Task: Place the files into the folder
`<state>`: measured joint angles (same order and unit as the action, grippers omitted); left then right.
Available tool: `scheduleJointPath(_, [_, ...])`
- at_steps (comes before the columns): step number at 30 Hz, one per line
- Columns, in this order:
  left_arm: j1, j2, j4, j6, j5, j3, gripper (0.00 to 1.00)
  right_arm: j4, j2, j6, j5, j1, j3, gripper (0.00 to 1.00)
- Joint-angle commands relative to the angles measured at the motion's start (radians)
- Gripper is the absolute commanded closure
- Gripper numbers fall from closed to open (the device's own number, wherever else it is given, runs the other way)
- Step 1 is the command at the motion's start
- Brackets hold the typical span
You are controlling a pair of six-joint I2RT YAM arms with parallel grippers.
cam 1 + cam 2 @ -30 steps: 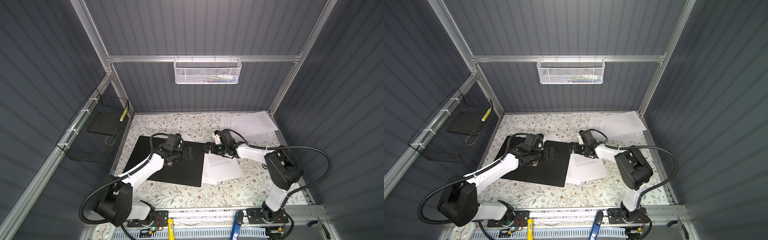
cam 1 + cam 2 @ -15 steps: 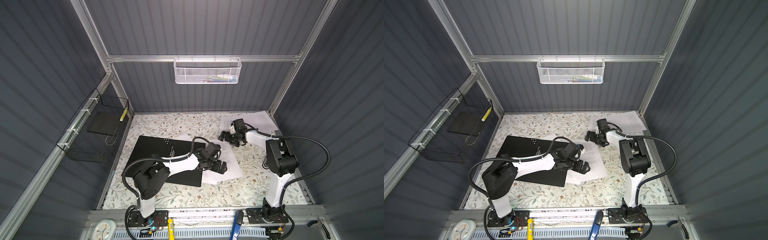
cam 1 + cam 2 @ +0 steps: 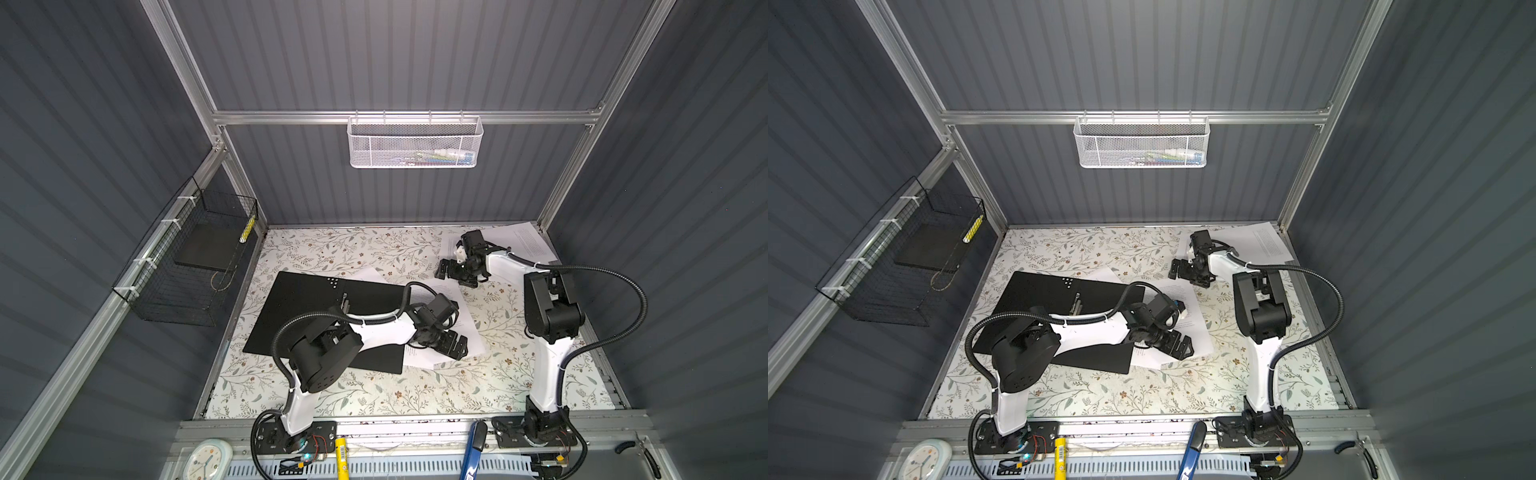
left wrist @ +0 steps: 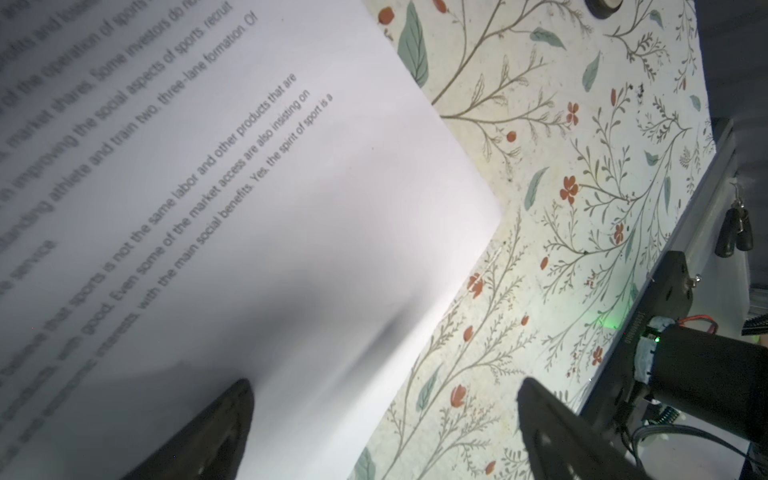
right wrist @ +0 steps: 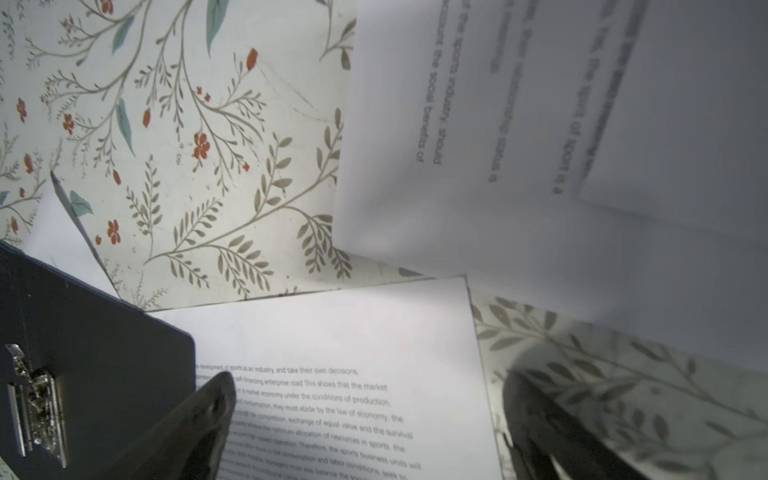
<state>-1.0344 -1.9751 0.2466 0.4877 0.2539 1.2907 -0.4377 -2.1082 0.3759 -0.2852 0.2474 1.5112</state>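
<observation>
The folder [image 3: 316,299] is laid open, black side up, with nothing put in yet. Files [image 3: 467,328] are spread at its 3 o'clock and piled at 1 o'clock. The left gripper [image 3: 454,347] and right gripper [image 3: 445,271] are kept wide open; nothing is held.

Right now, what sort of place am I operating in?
Probably a boxed-in robot test cell, not a real office: grey ribbed panels on an aluminium frame, the left arm and right arm bolted to a front rail, and a floral-covered tabletop.
</observation>
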Motion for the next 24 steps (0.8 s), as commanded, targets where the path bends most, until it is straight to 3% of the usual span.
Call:
scheduleJointPath(1, [0.006,0.003,0.097,-0.029,-0.015,-0.050,0.00,-0.082,-0.031,-0.032,-0.021,-0.002,0.033,0.01])
scheduleJointPath(11, [0.041,0.061,0.095,-0.030,-0.022,-0.167,0.00,-0.134,-0.077,-0.061,-0.025,0.001,0.111,0.01])
scheduleJointPath(24, [0.066,0.088,0.083,-0.043,-0.020,-0.192,0.00,-0.232,-0.133,-0.107,-0.029,0.069,0.151,0.01])
